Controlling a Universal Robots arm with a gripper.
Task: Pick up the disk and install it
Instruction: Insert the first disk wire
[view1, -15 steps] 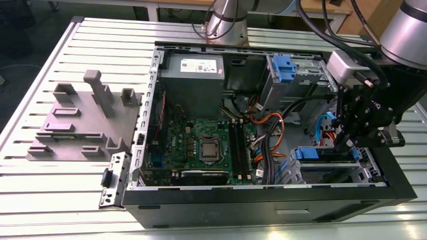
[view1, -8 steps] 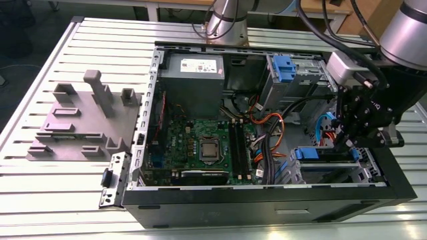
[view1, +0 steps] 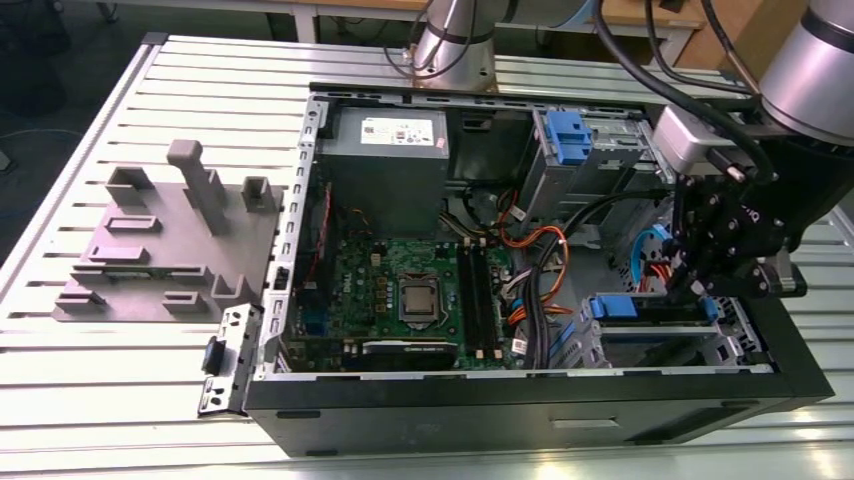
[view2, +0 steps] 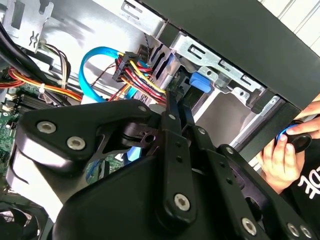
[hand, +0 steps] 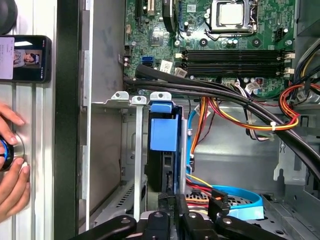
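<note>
The disk (hand: 162, 134) stands edge-on in the bay (hand: 137, 150), with the gripper (hand: 171, 199) narrowed to a tight pinch on its rear edge. As I judge it, a skewed push could jam the disk against the bay. The fingers could also snag the cables (hand: 235, 200) just beside.

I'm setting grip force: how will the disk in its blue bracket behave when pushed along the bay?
The disk looks like a rigid slab, so it likely won't flex. Its blue bracket is plastic, probably smooth, so a grip there may slip. Standing on edge between the metal bay rails, it could jam if tilted.
</note>
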